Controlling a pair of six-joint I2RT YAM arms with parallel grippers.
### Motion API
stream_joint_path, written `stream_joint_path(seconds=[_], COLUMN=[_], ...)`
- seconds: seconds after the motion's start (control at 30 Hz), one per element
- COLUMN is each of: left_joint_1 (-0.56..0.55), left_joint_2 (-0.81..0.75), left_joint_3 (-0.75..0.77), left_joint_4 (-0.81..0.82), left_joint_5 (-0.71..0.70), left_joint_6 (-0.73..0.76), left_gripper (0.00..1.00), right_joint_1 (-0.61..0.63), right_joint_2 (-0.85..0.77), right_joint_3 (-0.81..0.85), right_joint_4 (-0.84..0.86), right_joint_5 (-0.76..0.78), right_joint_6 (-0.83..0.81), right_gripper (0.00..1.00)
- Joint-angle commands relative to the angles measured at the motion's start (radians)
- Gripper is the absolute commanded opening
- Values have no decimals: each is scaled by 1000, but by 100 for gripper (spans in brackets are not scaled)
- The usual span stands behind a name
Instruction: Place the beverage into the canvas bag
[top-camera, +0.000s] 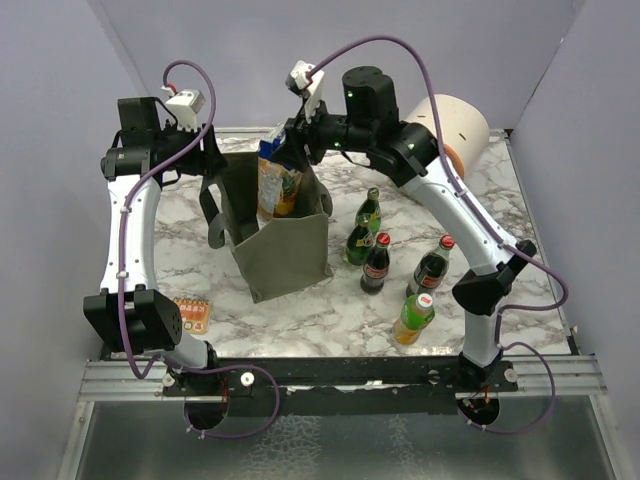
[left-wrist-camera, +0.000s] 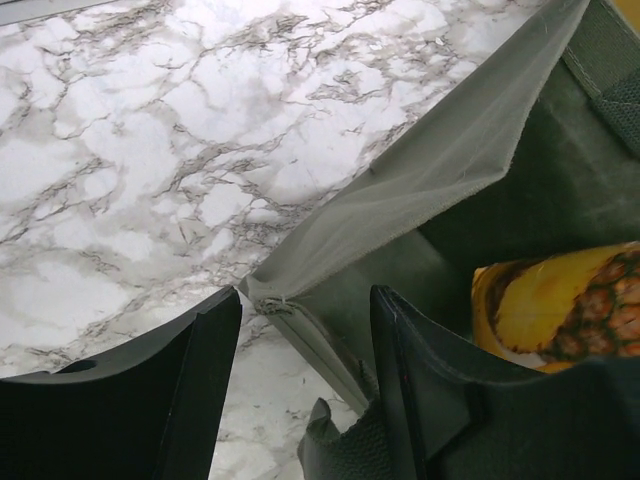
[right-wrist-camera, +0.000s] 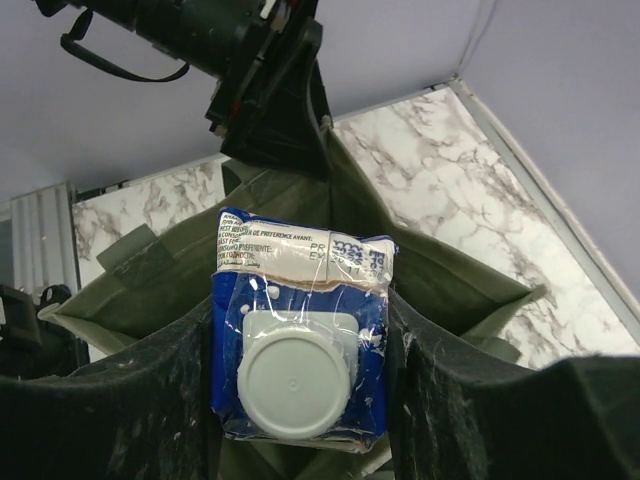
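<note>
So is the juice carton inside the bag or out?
Partly in: the carton stands upright in the open bag, its top above the rim, clamped in the right gripper.

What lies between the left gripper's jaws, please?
The rim of the canvas bag, straddled by the left gripper, as the left wrist view shows.

lower part of the juice carton (top-camera: 277, 182) hidden inside the canvas bag (top-camera: 285, 256), cream cylinder (top-camera: 462, 120) partly behind the right arm (top-camera: 446, 196)
</note>
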Motion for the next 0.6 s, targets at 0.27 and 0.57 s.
stream_joint_path(seconds=[0.27, 0.57], left_joint_1=[-6, -7], left_joint_2=[-68, -80], left_joint_3=[-53, -61], left_joint_4=[53, 63], left_joint_5=[50, 68], left_joint_6=[-75, -102], left_gripper=[52, 52], right_joint_1=[65, 87], right_joint_2=[71, 166], right_joint_3=[7, -25], right_joint_4=[296, 378], right_joint_5=[53, 128], right_joint_6=[71, 62], right_gripper=[1, 1])
